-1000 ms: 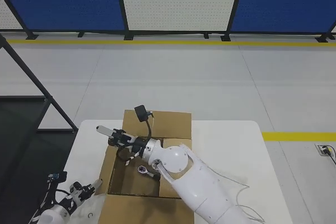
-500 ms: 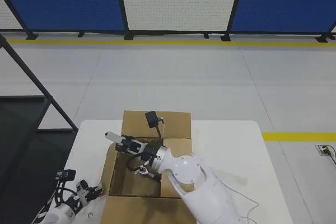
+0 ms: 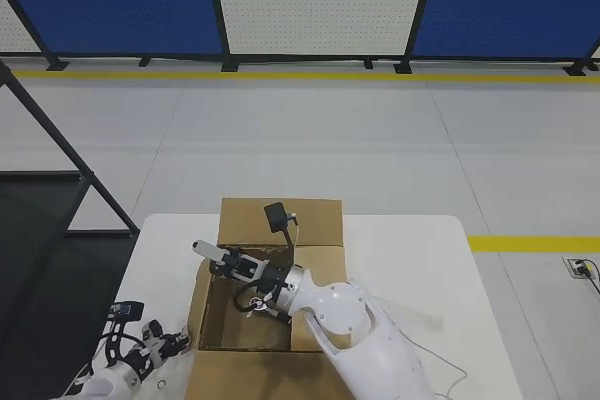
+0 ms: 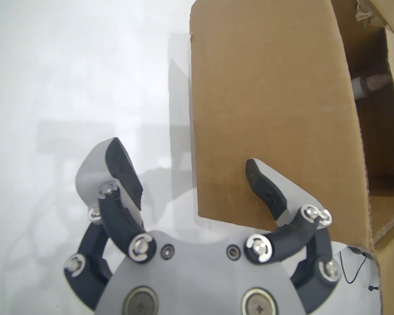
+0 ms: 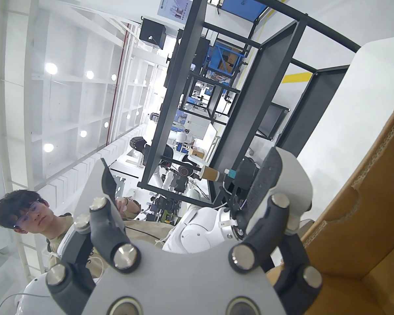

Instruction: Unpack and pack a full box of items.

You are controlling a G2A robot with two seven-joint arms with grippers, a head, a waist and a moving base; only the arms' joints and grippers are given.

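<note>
An open cardboard box [image 3: 320,222] stands in the middle of the white table [image 3: 410,260], flaps spread. A small dark item [image 3: 253,301] lies on its floor, and a grey-brown cylindrical item [image 4: 369,84] shows inside it. My right gripper [image 3: 206,248] hangs over the box's left wall, pointing outward. It is open [image 5: 187,178] and holds nothing, with the cardboard wall [image 5: 364,218] beside it. My left gripper [image 3: 152,341] sits low at the table's near left. It is open [image 4: 190,178], and one finger [image 4: 264,188] lies against the box's outer flap [image 4: 269,99].
A black metal rack [image 3: 40,250] stands just left of the table. A black camera [image 3: 276,216] on the right arm sticks up over the box's far flap. Bare table lies right of the box. Blue partition panels [image 3: 120,25] line the far floor.
My right gripper has shifted right and nearer, from beyond the box's left flap to over its left wall. The left gripper has edged closer to the box's near-left flap.
</note>
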